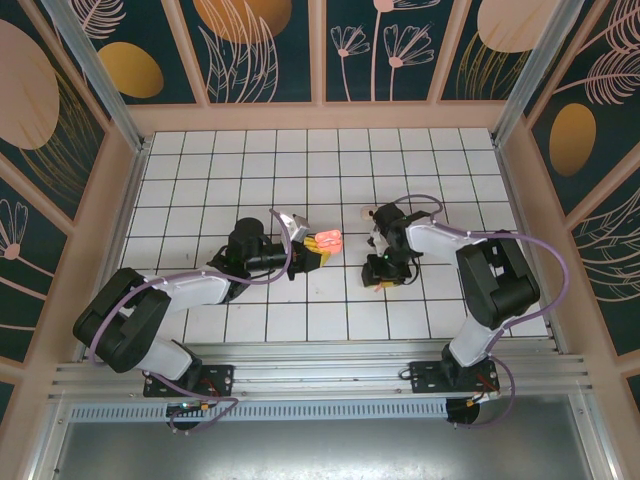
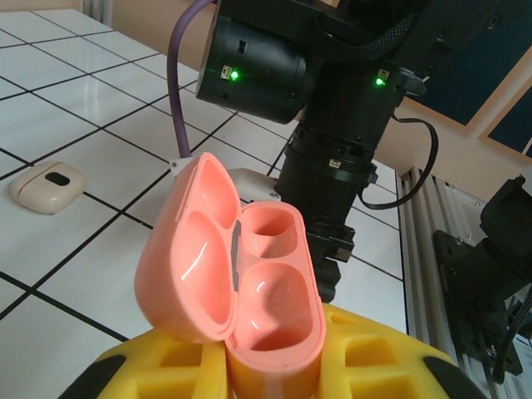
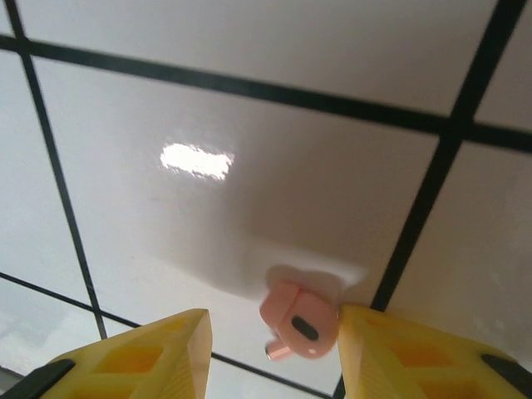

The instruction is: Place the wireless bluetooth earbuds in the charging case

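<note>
Mid-table, left tool [image 2: 270, 370] pinches the open case [image 2: 249, 274]; right tool [image 3: 273, 322], spread, flanks an earbud [image 3: 298, 324]; cream pod [image 2: 47, 184] nearby.

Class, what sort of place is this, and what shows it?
Probably a robot test cell: left arm and right arm bolted to a metal rail, white gridded table, patterned walls around it.

Lower end of the charging case [image 2: 249, 291] hidden between the yellow fingers of the left gripper [image 2: 266, 370], those fingers cut off by the bottom edge, right gripper [image 3: 270, 332] fingers cropped likewise, earbud [image 3: 295, 324] soft and blurred, its contact with one finger unclear
</note>
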Controlling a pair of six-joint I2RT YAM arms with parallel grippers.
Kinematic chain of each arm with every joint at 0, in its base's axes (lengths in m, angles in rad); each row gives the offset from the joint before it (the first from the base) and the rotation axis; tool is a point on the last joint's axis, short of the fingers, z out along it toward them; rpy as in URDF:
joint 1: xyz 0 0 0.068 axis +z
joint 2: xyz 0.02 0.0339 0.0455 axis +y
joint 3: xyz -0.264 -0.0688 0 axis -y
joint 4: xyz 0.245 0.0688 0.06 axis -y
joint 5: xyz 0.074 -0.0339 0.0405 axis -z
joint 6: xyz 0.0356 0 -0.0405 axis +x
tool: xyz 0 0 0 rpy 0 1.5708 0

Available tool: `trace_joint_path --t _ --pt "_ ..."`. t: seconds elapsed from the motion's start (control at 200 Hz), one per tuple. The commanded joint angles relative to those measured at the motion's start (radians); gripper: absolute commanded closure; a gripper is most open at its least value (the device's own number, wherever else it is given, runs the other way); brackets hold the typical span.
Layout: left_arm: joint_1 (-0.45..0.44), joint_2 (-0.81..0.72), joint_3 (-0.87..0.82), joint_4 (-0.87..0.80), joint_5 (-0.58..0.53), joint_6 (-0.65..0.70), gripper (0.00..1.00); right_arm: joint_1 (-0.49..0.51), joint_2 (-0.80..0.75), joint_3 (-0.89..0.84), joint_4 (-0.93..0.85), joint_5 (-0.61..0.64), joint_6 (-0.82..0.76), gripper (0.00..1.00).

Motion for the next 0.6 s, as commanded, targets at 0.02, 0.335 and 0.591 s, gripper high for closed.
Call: trace_joint_path --t 0.02,0.335,0.591 --pt "0.006 -0.008 0.025 -0.004 0.02 0.003 0.8 0.003 -0.041 0.072 -0.104 0.095 0.026 0.56" --pt "0.007 -0.023 0.021 -0.008 0.014 0.0 0.8 0.049 0.02 0.123 -0.142 0.153 0.033 0.57" --pt "0.006 -0.033 0.019 -0.024 0.011 0.008 0.8 0.064 0.043 0.111 -0.112 0.149 0.065 0.59"
